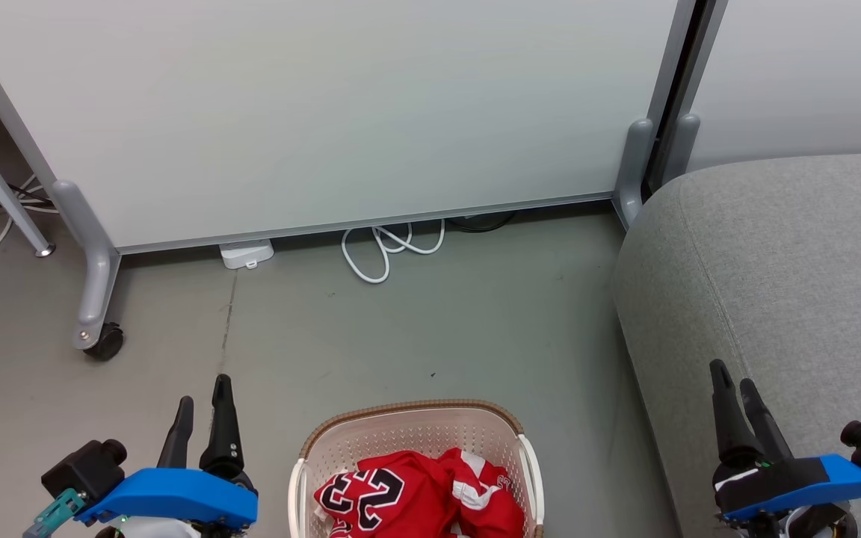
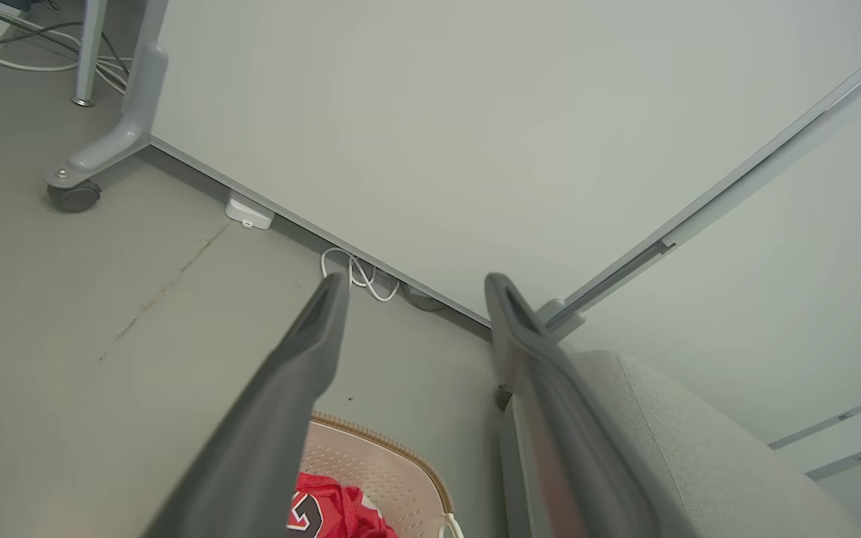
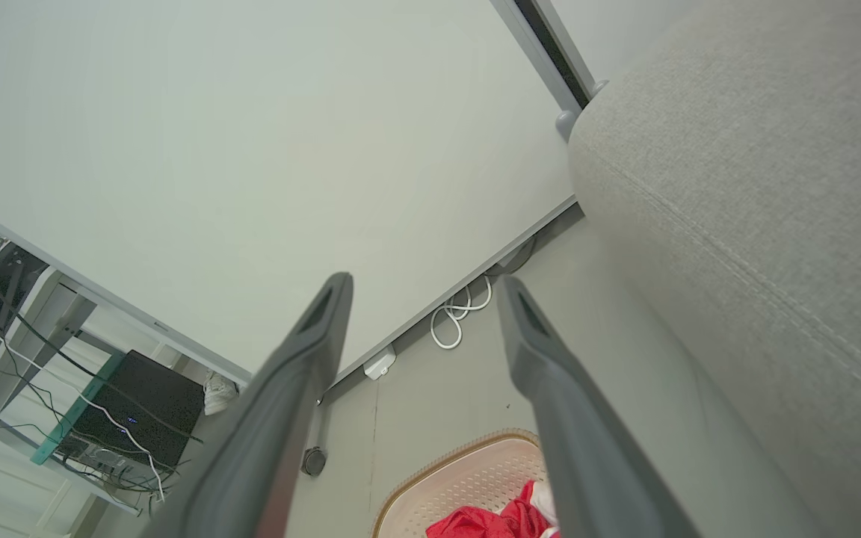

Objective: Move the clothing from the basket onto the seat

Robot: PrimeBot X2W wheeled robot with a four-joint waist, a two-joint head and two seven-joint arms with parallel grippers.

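**Both arms empty: the trouble lies in the reach and the lift**

Head view: the left fingers (image 1: 221,418) and right fingers (image 1: 729,418) are spread and hold nothing, one on each side of the basket (image 1: 415,409) on the floor (image 1: 430,329). The clothing (image 1: 415,497) lies bunched inside, "23" facing up, partly cut off by the bottom edge. I'd be reaching half blind, so a poor aim could strike the rim and shove or tip the basket. The seat (image 1: 789,284) stands just right of it.

Left wrist view: the spread fingers (image 2: 311,351) point past the basket (image 2: 386,467), with only a red corner (image 2: 333,512) showing low down. Coming down from here, I might catch the perforated wall instead of the cloth.

Right wrist view: the fingers (image 3: 542,366) are spread, with the seat (image 3: 759,187) close beside them. I judge that a shallow pinch on the bunched clothing (image 3: 490,519) may let it slip out and drop to the floor, or drag the basket along.
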